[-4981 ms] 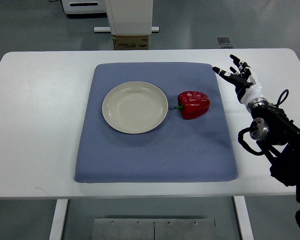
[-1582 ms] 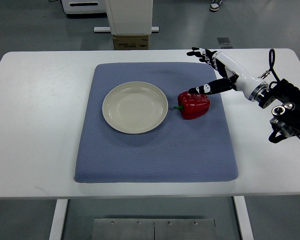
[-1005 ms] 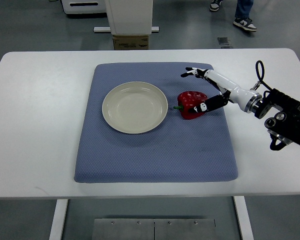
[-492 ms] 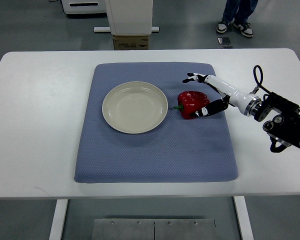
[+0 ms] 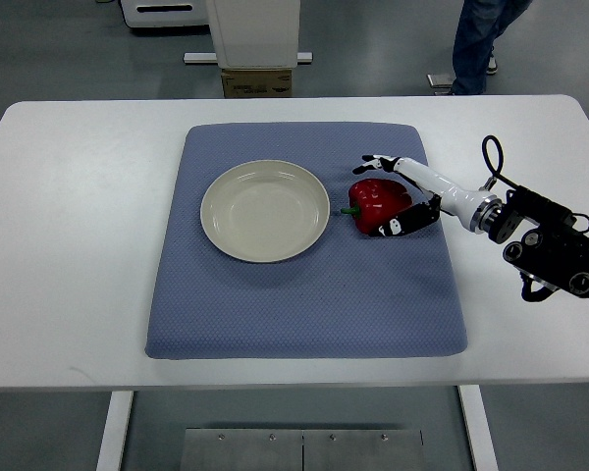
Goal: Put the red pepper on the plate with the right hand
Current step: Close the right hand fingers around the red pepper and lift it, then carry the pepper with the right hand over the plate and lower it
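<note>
- Top view: the right hand [image 5: 391, 194] has reached in from the right edge and sits at the right side of the red pepper [image 5: 378, 205]. Its fingers [image 5: 375, 162] are spread around the pepper, some arcing over the far side and a dark thumb [image 5: 401, 224] low on the near side. They look close against the skin, but I'd judge the grip not closed; the pepper rests on the mat.
- The red pepper lies on the blue mat [image 5: 304, 294], just right of the plate [image 5: 265, 210], its green stem [image 5: 349, 209] pointing left toward the plate rim and nearly touching it.
- To my eye the step in hand is the grasp itself. The next move calls for the fingers to close firmly on the glossy, rounded body, then a short lift and a small carry to the left, high enough to clear the rim.
- The plate is a shallow cream dish with nothing in it, sitting on the left-centre part of the mat.
- The mat lies on the white tabletop [image 5: 69, 226]. A person's legs [image 5: 476, 44] show at the far right, beyond the tabletop. The left arm is out of view.
</note>
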Robot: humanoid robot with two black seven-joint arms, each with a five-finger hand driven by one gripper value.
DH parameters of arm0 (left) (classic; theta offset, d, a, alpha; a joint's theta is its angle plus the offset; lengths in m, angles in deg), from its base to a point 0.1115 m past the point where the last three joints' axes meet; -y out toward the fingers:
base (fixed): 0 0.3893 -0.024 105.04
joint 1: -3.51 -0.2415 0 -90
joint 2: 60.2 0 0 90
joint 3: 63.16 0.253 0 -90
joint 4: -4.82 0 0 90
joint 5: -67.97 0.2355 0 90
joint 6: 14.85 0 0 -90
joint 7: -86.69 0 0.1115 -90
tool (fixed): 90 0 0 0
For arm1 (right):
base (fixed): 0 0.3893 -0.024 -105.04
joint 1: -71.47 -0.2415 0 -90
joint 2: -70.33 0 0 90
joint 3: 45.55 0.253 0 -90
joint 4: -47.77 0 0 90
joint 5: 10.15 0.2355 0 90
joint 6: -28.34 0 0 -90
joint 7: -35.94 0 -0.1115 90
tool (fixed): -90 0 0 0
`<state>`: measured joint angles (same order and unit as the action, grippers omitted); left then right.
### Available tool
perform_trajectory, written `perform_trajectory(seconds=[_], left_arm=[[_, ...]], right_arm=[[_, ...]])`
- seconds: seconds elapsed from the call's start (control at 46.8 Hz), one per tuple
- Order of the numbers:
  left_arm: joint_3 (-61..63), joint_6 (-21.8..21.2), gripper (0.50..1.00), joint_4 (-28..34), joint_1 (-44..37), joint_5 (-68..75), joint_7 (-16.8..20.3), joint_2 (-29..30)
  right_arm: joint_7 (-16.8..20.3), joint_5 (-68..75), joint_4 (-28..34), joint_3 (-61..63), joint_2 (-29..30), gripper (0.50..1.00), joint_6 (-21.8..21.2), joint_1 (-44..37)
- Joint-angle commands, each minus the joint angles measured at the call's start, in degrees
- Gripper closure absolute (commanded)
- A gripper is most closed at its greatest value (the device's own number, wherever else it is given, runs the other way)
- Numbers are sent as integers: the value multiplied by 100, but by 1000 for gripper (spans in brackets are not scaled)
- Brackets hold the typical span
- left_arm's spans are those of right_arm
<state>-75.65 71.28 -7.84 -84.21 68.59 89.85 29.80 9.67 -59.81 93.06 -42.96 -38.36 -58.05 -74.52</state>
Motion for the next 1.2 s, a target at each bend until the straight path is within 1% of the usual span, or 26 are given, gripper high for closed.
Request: perform_trajectory(seconds=[0.0,0.192,0.299,0.385,0.449,0.534,0.599,0.791,1.176], left_arm=[[0,0,500,0,0,0,1,0],[0,0,500,0,0,0,1,0],[0,0,500,0,0,0,1,0],[0,0,500,0,0,0,1,0],[0,0,500,0,0,0,1,0],[0,0,500,0,0,0,-8,0],[0,0,500,0,0,0,1,0],[0,0,500,0,0,0,1,0],[0,0,500,0,0,0,1,0]], right_arm=[[-1,0,-46,-57,32,555,-1,1],[-1,0,-55,-74,58,590,-1,1],[-1,0,-63,-74,58,638,-1,1],[-1,0,-55,-74,85,703,-1,1],[8,0,-63,-83,102,766,-1,1],[61,0,-63,-83,102,889,-1,1],[113,0,-72,-83,102,1000,-1,1],[333,9,-63,-66,85,1000,-10,-236],[623,105,-37,-22,155,1000,-10,-799]])
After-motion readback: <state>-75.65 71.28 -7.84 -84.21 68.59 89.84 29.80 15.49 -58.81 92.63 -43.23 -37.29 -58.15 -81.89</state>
